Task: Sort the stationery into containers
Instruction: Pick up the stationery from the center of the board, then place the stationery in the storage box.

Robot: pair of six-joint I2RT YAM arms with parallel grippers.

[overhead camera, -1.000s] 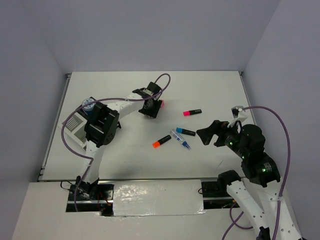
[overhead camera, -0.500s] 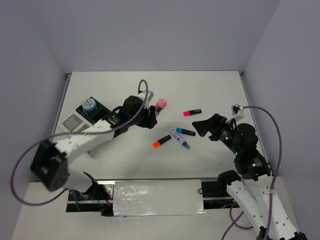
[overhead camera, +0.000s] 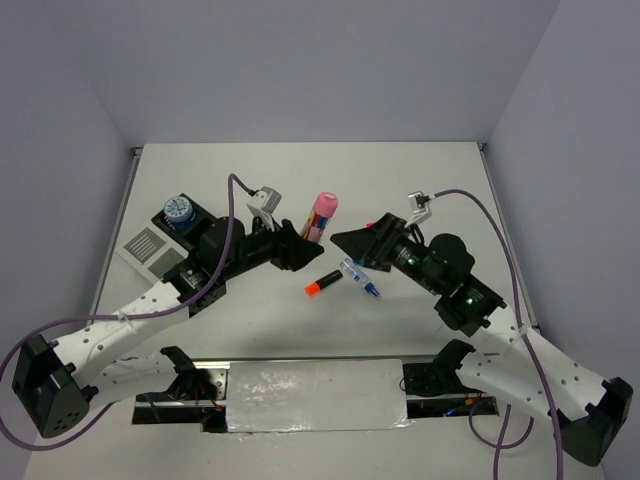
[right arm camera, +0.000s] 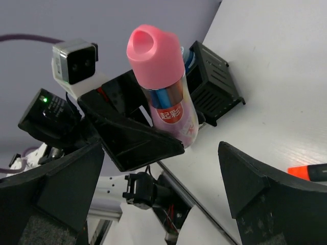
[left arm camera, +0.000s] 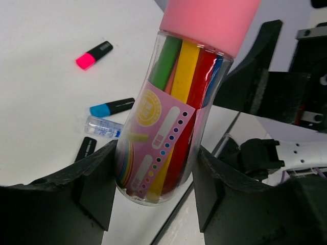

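1. Top external view: I am holding the pen tube (overhead camera: 321,213) upright in the left gripper (overhead camera: 305,240), which is clamped on the tube's lower half over the middle of the table (overhead camera: 420,180). The right gripper (overhead camera: 348,243) is pointing at the tube from just beside it and is touching nothing. The organizer (overhead camera: 165,240) is sitting well apart at the table's left side, with a patterned roll (overhead camera: 178,209) in one black compartment. An orange-capped marker (overhead camera: 322,283) and a clear pen (overhead camera: 360,278) are lying loose between the arms.
2. Left wrist view: both black fingers (left arm camera: 94,191) are pressing on the tube's clear wall. The pink cap is on and coloured pens are showing inside. A pink-capped marker (left arm camera: 94,54) and a blue-capped marker (left arm camera: 112,107) are lying on the table beyond the tube.
3. Right wrist view: the jaws are spread wide and empty, framing the tube and the left gripper. The organizer's black box is showing behind the tube.
4. Step in hand, as I am judging it: I am carrying the tube, and the markers are waiting. The next move calls for bringing the right gripper onto the tube and closing it there before releasing with the left. The right gripper looks free to take the tube, open and pointing at it.
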